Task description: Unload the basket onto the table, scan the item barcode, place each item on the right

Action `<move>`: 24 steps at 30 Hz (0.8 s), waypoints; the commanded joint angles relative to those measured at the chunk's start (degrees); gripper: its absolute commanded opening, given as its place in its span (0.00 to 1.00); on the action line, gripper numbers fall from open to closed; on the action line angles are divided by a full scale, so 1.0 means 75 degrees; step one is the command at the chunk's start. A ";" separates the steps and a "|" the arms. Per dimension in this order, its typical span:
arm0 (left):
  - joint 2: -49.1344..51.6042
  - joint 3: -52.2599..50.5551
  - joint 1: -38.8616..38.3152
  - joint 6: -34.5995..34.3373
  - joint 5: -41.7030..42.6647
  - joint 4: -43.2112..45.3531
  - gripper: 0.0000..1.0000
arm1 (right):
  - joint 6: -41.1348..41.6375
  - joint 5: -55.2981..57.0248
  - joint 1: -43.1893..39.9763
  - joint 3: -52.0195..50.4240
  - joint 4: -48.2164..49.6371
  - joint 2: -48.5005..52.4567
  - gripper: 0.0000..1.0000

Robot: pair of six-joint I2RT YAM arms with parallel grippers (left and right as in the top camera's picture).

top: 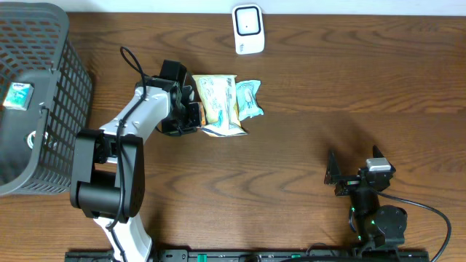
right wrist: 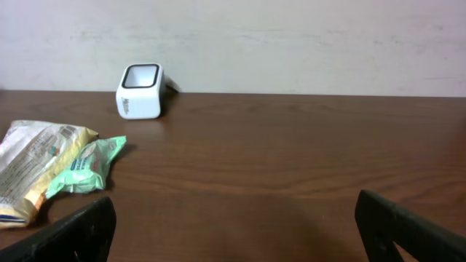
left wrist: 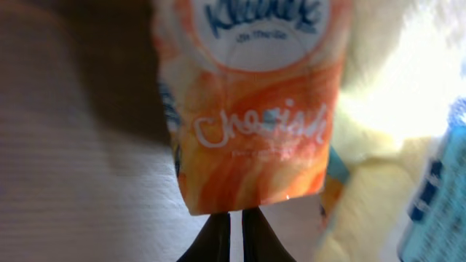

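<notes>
We take the white barcode scanner (top: 247, 29) at the far edge of the wooden table (top: 313, 138) as our reference. A small heap of packets lies a little nearer to us than the scanner and slightly to its left, apart from it. In the heap we see a yellow-and-white packet (top: 217, 102), with a teal packet (top: 249, 100) touching it on the side closer to the scanner's line.

The left gripper (top: 191, 110) sits at the side of the heap farthest from the scanner. In the left wrist view, its fingers (left wrist: 218, 234) are clenched together with only a hairline between them. Their tips meet right at the lower edge of an orange Kleenex tissue pack (left wrist: 255, 124) printed with "Cherish". We cannot tell whether a bit of the wrapper is pinched between the tips or the pack merely rests against them. The pack stands directly in front of the wrist camera, with the pale yellow packet just behind it.

The right gripper (right wrist: 234, 229) is well apart from the scanner, toward our side of the table and off to its right. Its fingers are spread wide and grasp nothing. Its wrist camera looks across bare wood at the scanner and the heap.

Far to the left of the scanner stands a dark grey mesh basket (top: 69, 94), with one small teal packet (top: 17, 95) inside.
</notes>
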 commanded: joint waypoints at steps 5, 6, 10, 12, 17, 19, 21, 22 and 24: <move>0.0093 -0.0093 0.0009 -0.0009 -0.0769 0.0801 0.08 | 0.0108 0.0017 0.0029 -0.0023 -0.0023 -0.0050 0.99; 0.0093 -0.0085 0.0009 -0.0012 -0.0764 0.0863 0.08 | 0.0108 0.0017 0.0029 -0.0023 -0.0023 -0.0050 0.99; 0.0090 -0.0015 0.0009 -0.0012 -0.0740 0.0828 0.08 | 0.0108 0.0017 0.0029 -0.0023 -0.0023 -0.0050 0.99; 0.0090 0.0050 0.0009 -0.0009 -0.0740 0.0731 0.08 | 0.0108 0.0015 0.0029 -0.0023 -0.0023 -0.0050 0.99; -0.0117 0.0344 0.0009 -0.0006 -0.0749 0.0242 0.08 | 0.0108 0.0015 0.0029 -0.0023 -0.0023 -0.0050 0.99; -0.0361 0.0437 0.0012 -0.0009 -0.0746 0.0154 0.08 | 0.0108 0.0017 0.0029 -0.0023 -0.0023 -0.0050 0.99; -0.0711 0.0539 0.0012 -0.0009 -0.0749 0.0093 0.08 | 0.0108 0.0017 0.0029 -0.0023 -0.0023 -0.0050 0.99; -0.0898 0.0589 0.0012 -0.0006 -0.0749 0.0082 0.08 | 0.0108 0.0017 0.0029 -0.0023 -0.0023 -0.0050 0.99; -0.1355 0.0682 0.0012 -0.0006 -0.0752 0.0087 0.24 | 0.0108 0.0017 0.0029 -0.0023 -0.0023 -0.0050 0.99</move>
